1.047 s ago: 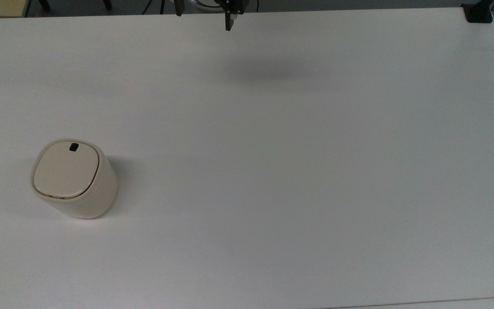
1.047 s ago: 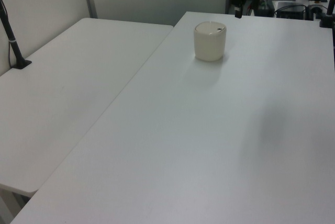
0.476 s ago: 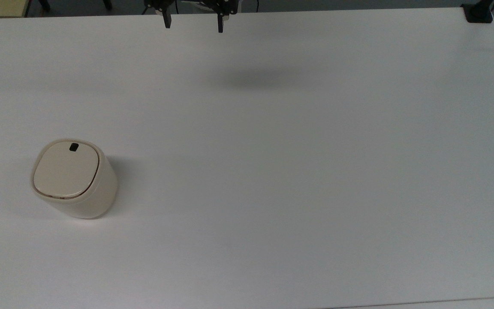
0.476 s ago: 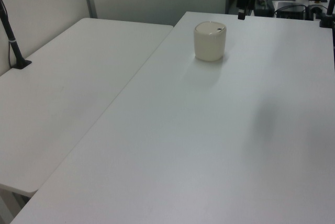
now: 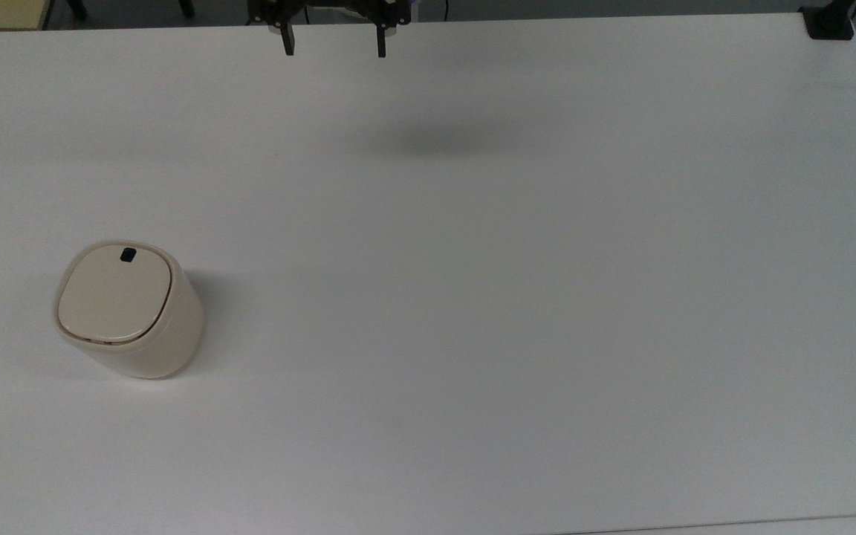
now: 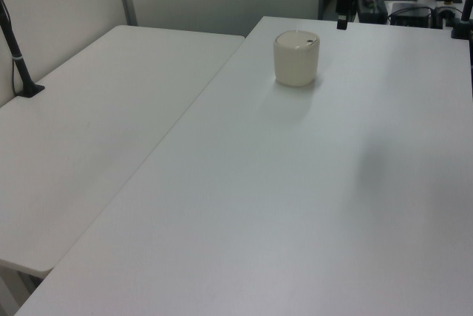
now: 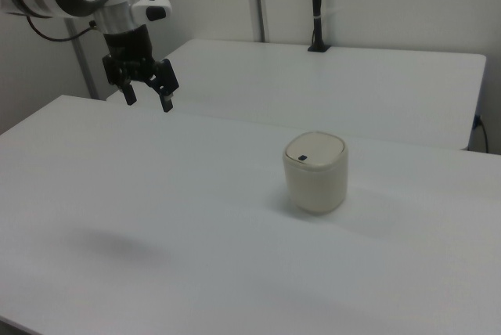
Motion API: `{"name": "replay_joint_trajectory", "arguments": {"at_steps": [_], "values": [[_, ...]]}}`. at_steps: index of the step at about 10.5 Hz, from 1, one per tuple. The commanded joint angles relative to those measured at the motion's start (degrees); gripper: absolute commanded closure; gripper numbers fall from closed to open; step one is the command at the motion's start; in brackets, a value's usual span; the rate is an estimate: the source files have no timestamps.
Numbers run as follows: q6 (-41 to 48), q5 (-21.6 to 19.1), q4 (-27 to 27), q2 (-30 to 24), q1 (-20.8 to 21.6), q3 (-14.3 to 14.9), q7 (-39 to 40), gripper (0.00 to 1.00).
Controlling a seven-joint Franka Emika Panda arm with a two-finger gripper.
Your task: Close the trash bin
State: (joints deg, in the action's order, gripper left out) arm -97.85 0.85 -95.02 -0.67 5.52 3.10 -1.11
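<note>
- On the counter (image 5: 517, 297), toward the top view's left, the bin (image 5: 128, 308) is being shown upright, lid apparently down.
- Well apart, the gripper (image 5: 333, 44) is being held spread and empty.
- Light, stiff plastic is being judged; pressing the lid top would suit.

We read no text, label, brand or number anywhere. The sole marking is a small black tab, unlettered, on the lid of the trash bin (image 5: 128, 309) (image 6: 296, 57) (image 7: 315, 171).
</note>
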Motion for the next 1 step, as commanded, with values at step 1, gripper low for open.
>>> {"name": "replay_joint_trajectory", "arguments": {"at_steps": [1], "values": [[-1.29,-0.94,0.1,-0.38,0.81,1.03,1.64,0.0]]}}
